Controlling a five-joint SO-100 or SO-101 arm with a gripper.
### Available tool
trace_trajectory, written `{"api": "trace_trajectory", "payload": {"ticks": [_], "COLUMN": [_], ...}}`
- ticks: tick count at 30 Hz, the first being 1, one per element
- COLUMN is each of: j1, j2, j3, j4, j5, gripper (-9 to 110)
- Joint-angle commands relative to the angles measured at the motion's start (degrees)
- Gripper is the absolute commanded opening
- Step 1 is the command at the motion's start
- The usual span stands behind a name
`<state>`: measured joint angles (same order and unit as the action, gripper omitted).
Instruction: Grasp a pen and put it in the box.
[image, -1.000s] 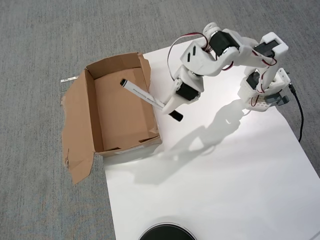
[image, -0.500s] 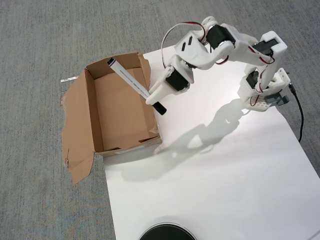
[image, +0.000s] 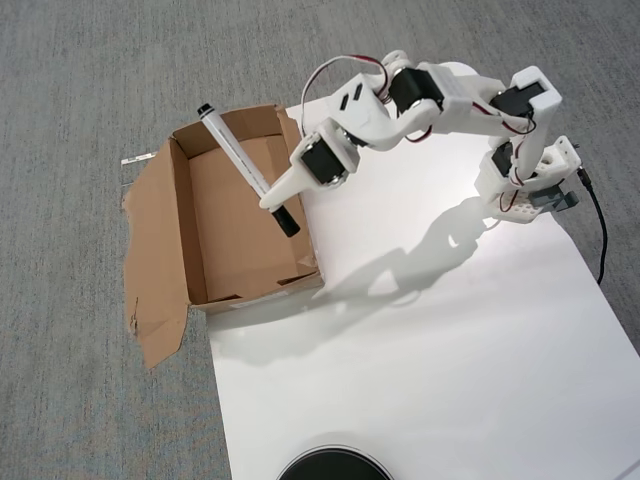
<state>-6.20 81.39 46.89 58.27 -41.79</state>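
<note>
Pen (image: 240, 168) clamped near its black cap by gripper (image: 272, 199), slanting over box (image: 180, 225) at upper centre-left of frame, far end past the back wall. Best lowered and levelled inside the walls before release.

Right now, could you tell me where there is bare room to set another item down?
The white sheet is bare between the box, the arm's base and the black round object at the bottom edge. The box floor below the held pen is bare. It is crowded around the gripper at the box's right wall.
</note>
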Motion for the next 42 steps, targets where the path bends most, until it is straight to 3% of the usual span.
{"api": "trace_trajectory", "payload": {"ticks": [1,9,42], "j1": [1.63,3.47,5.93], "j2": [-1.32,-6.06,-28.21], "j3": [-1.98,-1.98,-1.01], "j4": [-6.06,-12.22,-13.1], "j5": [0.75,5.58,5.67], "gripper": [1,1,1]}}
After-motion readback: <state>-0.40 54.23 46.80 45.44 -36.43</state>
